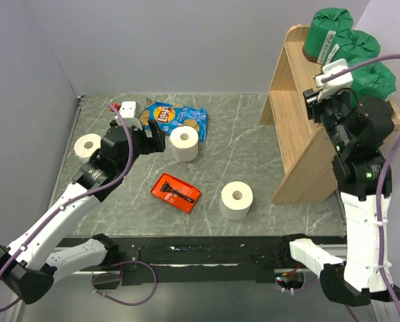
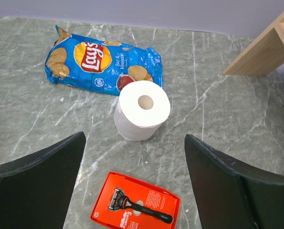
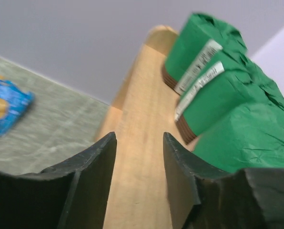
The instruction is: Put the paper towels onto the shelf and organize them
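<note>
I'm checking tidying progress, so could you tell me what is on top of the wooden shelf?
Three green-wrapped rolls sit in a row on the shelf's upper level. The lower level's visible wood is bare. The right arm covers the shelf's near end, so anything there is hidden.

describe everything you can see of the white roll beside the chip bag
The white roll is a bare paper towel roll, unwrapped, with soft white paper and a small hollow core showing at its top. It stands upright on one flat end on the grey marbled table, near the middle. Its far side sits right by a corner of the blue chip bag; whether they touch is unclear. The left gripper is open and aimed at it, not touching.
</note>
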Action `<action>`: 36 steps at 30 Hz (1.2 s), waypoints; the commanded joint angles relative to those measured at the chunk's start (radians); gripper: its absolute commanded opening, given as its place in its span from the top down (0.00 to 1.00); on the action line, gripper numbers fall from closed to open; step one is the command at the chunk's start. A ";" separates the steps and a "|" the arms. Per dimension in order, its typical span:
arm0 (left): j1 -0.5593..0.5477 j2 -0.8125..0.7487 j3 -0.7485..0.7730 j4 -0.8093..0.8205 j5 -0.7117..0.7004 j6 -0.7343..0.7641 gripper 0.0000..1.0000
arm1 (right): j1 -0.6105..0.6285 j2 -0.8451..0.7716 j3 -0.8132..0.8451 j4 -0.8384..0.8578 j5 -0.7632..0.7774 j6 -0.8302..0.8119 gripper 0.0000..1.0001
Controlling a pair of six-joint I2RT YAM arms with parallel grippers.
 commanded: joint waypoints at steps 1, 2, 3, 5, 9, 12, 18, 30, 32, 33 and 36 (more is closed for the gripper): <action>0.004 -0.017 0.002 0.029 -0.022 0.002 0.08 | 0.000 -0.051 0.043 0.043 -0.168 0.113 0.44; 0.004 -0.017 0.000 0.029 -0.025 0.004 0.08 | -0.001 -0.061 0.037 0.059 -0.173 0.132 0.42; 0.002 -0.019 0.002 0.029 -0.025 0.004 0.08 | -0.001 -0.064 0.034 0.071 -0.178 0.150 0.40; 0.002 -0.022 0.000 0.029 -0.029 0.004 0.08 | -0.001 -0.068 0.025 0.085 -0.185 0.189 0.37; 0.002 -0.027 -0.001 0.032 -0.034 0.005 0.08 | 0.000 -0.059 0.035 0.059 -0.175 0.284 0.37; 0.002 -0.031 0.000 0.027 -0.063 0.010 0.07 | 0.013 -0.052 0.063 -0.010 -0.179 0.396 0.39; -0.006 -0.045 0.003 0.018 -0.133 0.022 0.05 | 0.204 -0.074 0.008 -0.146 -0.108 0.496 0.44; -0.032 -0.128 -0.055 0.021 -0.265 0.044 0.03 | 0.739 0.013 -0.442 -0.193 0.244 0.667 0.32; -0.033 -0.146 -0.077 0.047 -0.265 0.042 0.03 | 0.789 0.073 -0.483 -0.205 0.272 0.712 0.30; -0.033 -0.148 -0.080 0.051 -0.264 0.044 0.02 | 0.799 0.089 -0.510 -0.203 0.275 0.726 0.30; -0.033 -0.134 -0.072 0.041 -0.275 0.042 0.02 | 0.827 0.148 -0.555 -0.194 0.284 0.762 0.26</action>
